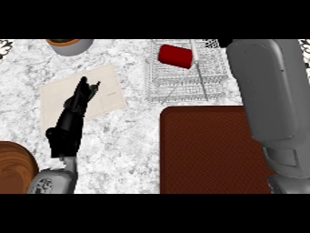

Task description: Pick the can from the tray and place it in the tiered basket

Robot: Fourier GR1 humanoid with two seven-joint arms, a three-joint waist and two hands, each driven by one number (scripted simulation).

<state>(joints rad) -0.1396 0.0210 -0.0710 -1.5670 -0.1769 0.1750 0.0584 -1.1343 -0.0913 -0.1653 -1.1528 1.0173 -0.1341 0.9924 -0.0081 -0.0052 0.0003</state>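
The red can (175, 56) lies tilted in the upper part of the wire tiered basket (184, 84); you see it resting against the mesh, with no hand touching it. Your right forearm (275, 100) runs just beside the basket, passing to the right of its near corner and reaching up past the can toward the view's top edge. The right hand itself is out of sight, so you cannot tell how its fingers stand. Under that forearm lies the dark red tray (207, 150), just below the basket and bare where it shows.

Your left hand (82, 96) shows well apart from the can, at the view's other side, with fingers straight, close together and pointing upward, holding nothing. It hovers over a pale beige mat (110, 86). Beyond its fingertips stands a grey pot (70, 46); nearer the wrist, at the lower edge, you see part of a round wooden board (6, 166). All rest on the marbled counter (123, 136).
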